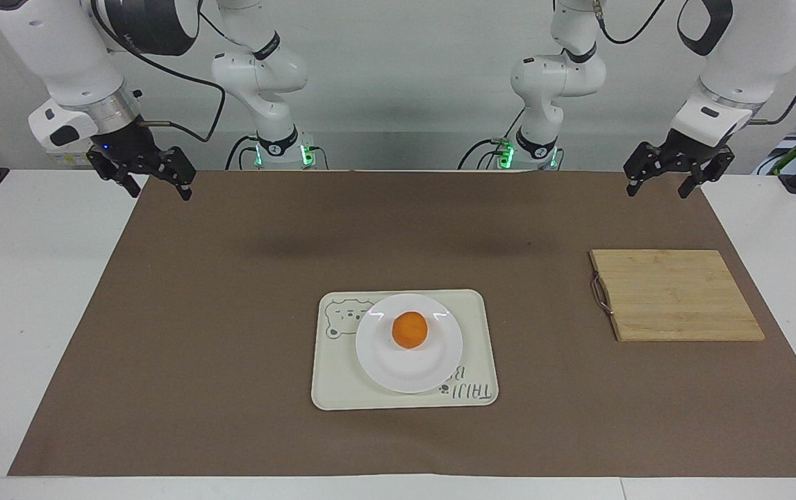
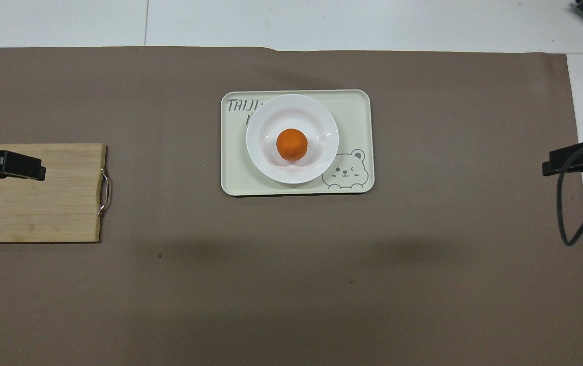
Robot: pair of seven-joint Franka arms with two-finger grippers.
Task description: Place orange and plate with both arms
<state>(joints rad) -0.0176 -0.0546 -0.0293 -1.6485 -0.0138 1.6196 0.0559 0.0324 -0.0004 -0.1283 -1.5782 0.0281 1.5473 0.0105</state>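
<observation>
The orange [image 1: 410,330] [image 2: 292,145] rests in the middle of the white plate [image 1: 378,361] [image 2: 263,117]. That plate sits on a cream tray [image 1: 339,385] [image 2: 357,112] with a bear drawing, mid-table. My right gripper [image 1: 158,186] [image 2: 551,168] hangs open and empty in the air over the mat's edge at the right arm's end. Over the mat's edge at the left arm's end, my left gripper [image 1: 658,187] [image 2: 37,173] hangs open with nothing between its fingers. Both are well apart from the plate.
A bamboo cutting board [image 1: 676,295] [image 2: 32,213] with a metal handle lies toward the left arm's end. A brown mat [image 1: 231,361] [image 2: 424,279] covers the white table. A black cable [image 2: 571,223] loops below the right gripper.
</observation>
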